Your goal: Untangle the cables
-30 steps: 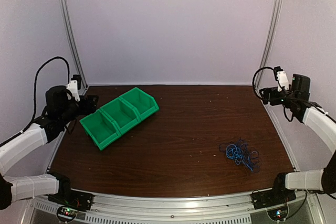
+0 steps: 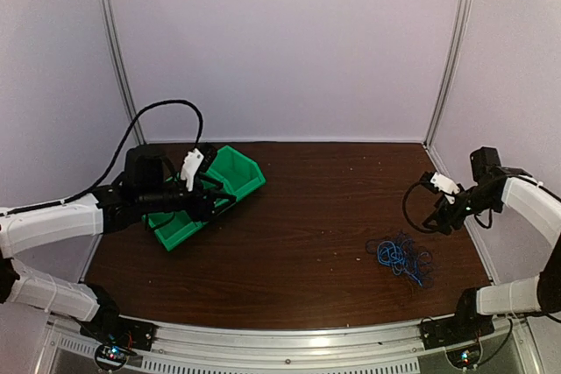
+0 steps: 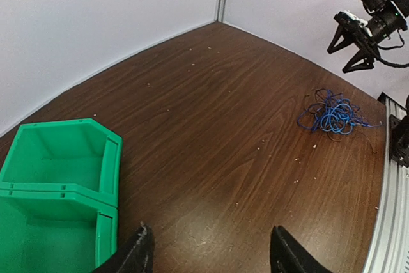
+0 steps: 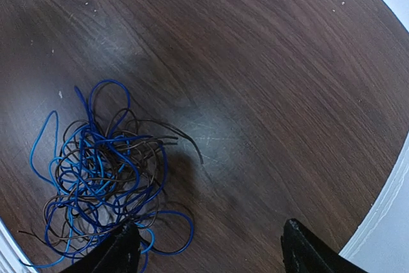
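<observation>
The cables [image 2: 401, 257] lie in one loose tangle on the table [image 2: 307, 208], near the right side and toward the near edge. Thin blue wires and dark ones loop through each other. In the right wrist view the tangle [image 4: 102, 171] fills the left part of the picture. A few dark strands stick out toward the bare wood [image 4: 255, 62], and a blue loop reaches down beside one fingertip [image 4: 124, 250]. Nothing grips the wires.

The right gripper [image 2: 441, 216] hangs above the table, just far and right of the tangle, and does not touch it. Its jaws are spread wide with nothing between them, as its own camera shows [image 4: 208, 247].

The left gripper [image 2: 217, 203] is over the green bins [image 2: 241, 172] at the far left of the table, well apart from the cables. The bins stand in a slanted row, and the arm hides the middle of it from above. In the left wrist view two compartments [image 3: 64, 158] show at the lower left. The gripper [image 3: 211, 250] points across the bare table [image 3: 211, 113], its jaws wide apart and holding nothing. The same view shows the cables [image 3: 332, 114] as a small blue clump at the far right, with the right gripper [image 3: 358, 39] raised beyond them.
</observation>
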You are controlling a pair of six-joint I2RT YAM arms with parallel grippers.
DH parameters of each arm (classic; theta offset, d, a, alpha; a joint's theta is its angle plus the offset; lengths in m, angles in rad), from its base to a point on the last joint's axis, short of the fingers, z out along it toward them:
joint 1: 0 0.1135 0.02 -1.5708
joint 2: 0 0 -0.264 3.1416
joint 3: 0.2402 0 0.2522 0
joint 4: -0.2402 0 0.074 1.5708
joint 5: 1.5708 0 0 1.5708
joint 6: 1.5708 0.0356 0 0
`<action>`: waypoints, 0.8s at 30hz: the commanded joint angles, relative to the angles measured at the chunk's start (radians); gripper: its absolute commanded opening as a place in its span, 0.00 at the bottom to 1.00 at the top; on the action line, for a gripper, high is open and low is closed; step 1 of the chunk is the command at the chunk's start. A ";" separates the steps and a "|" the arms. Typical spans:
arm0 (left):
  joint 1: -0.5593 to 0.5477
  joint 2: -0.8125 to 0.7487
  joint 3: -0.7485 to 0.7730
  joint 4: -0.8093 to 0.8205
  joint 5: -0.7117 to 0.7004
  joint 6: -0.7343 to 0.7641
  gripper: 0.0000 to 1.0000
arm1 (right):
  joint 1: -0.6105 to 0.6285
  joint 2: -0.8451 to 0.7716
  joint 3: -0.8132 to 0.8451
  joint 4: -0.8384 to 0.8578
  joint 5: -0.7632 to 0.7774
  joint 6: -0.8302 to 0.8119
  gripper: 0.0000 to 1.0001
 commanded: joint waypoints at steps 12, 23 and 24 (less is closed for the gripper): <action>-0.299 0.197 0.149 0.001 -0.101 0.001 0.67 | 0.130 -0.062 -0.075 -0.145 0.028 -0.173 0.82; -0.374 0.340 0.187 0.123 -0.051 -0.093 0.69 | 0.235 0.007 -0.108 -0.032 0.123 -0.129 0.82; -0.373 0.344 0.188 0.135 -0.045 -0.102 0.69 | 0.236 0.015 -0.108 -0.020 0.132 -0.125 0.81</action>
